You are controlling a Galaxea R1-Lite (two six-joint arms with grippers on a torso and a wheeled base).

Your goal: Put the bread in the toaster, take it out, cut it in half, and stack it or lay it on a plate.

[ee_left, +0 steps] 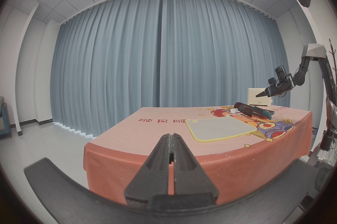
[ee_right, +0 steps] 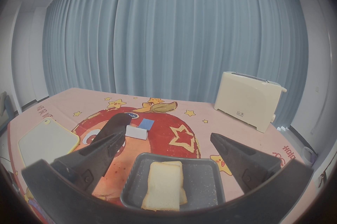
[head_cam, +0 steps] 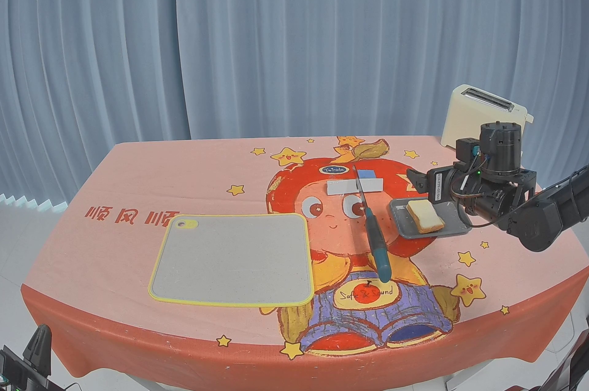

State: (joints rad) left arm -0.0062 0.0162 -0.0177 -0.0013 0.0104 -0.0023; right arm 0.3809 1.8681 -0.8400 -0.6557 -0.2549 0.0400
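A slice of pale bread (head_cam: pixel 425 216) (ee_right: pixel 164 185) lies in a small grey tray (head_cam: pixel 405 225) (ee_right: pixel 203 179) at the table's right. My right gripper (head_cam: pixel 418 180) (ee_right: pixel 167 144) hovers well above the table, open, its fingers spread wider than the slice and touching nothing. The cream toaster (head_cam: pixel 480 115) (ee_right: pixel 250 99) stands at the table's far right corner. A teal-handled knife (head_cam: pixel 372 230) rests across a small white block (head_cam: pixel 354 186), blade pointing away. My left gripper (ee_left: pixel 171 158) is shut, low and off the table's left front corner.
A grey cutting board (head_cam: pixel 233 259) (ee_left: pixel 221 127) with a yellow rim lies left of centre on the cartoon-printed tablecloth (head_cam: pixel 153 177). A blue card (head_cam: pixel 366 174) (ee_right: pixel 146 124) sits behind the white block. A blue curtain hangs behind the table.
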